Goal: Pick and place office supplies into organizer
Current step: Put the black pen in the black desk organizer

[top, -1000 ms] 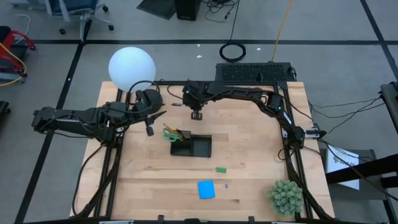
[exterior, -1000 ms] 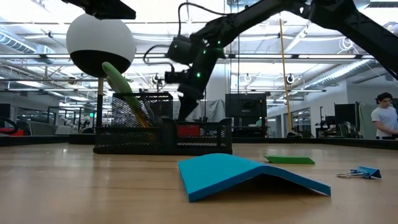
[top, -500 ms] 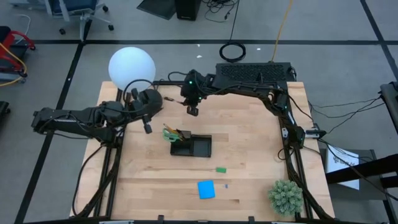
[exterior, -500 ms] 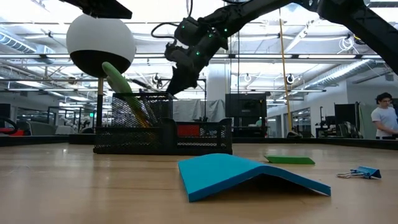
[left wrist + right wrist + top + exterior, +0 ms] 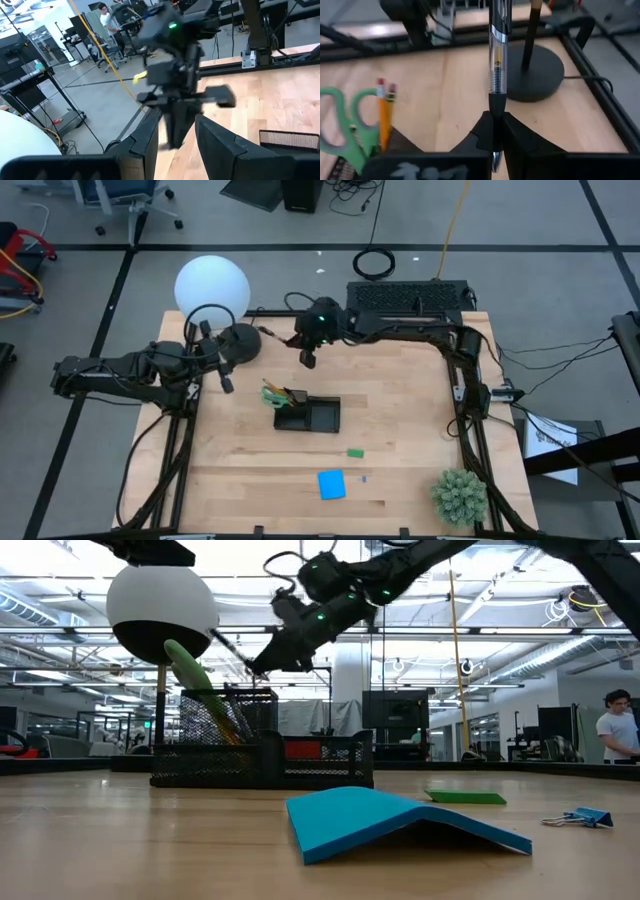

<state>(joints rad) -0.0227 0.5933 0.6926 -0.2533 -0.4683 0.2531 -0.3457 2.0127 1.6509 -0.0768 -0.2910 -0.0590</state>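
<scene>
Black mesh organizer (image 5: 308, 415) near the middle of the light wooden table (image 5: 400, 430), holding green-handled scissors (image 5: 270, 392) and 2 pencils (image 5: 385, 112) upright in the taller pen compartment; lower flat compartment beside it, contents hard to tell. Right gripper (image 5: 493, 131) raised over the far part of the table, beyond the organizer, jaws closed tight on a clear-barrelled pen (image 5: 497, 65) that juts straight out past the fingertips. Same pen a thin dark line in the low view, above the organizer's rim. Left gripper (image 5: 175, 137) hovering near the round black lamp base (image 5: 240, 342) at the table's far left, jaws partly apart, nothing between them; right arm's wrist seen straight ahead of its fingers. White globe lamp (image 5: 211, 288) just behind that base. Blue sticky-note pad (image 5: 331, 484) lying toward the near edge, bent into a low tent shape in the low view. Small green eraser (image 5: 355, 452) between the pad and the organizer. Blue binder clip (image 5: 577, 817) just beside the pad. Green potted plant (image 5: 459, 495) at the near right corner. Person (image 5: 615, 727) standing in the room far behind.
</scene>
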